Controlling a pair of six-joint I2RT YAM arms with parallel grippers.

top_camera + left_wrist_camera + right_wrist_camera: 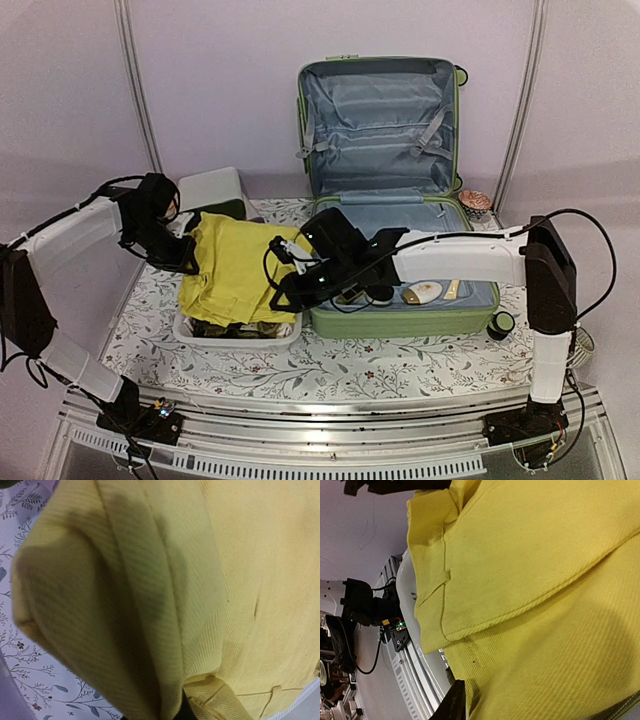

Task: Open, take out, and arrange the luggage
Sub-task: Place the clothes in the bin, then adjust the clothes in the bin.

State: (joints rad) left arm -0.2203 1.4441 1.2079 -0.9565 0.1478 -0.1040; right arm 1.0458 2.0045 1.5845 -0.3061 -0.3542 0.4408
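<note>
The light-green luggage lies open at the back right, its lid upright against the wall, grey-blue lining and straps showing. A yellow garment is spread over the white basket to the left of the luggage. My left gripper is shut on the garment's left edge. My right gripper is opening at its right edge, beside the luggage's front left corner. The garment fills the left wrist view and the right wrist view. Each shows only one dark fingertip at the cloth.
A cream object, a yellowish item and dark things lie in the luggage's lower half. A white-and-green drawer box stands at the back left. Darker clothes lie in the basket under the garment. A flowered cloth covers the table.
</note>
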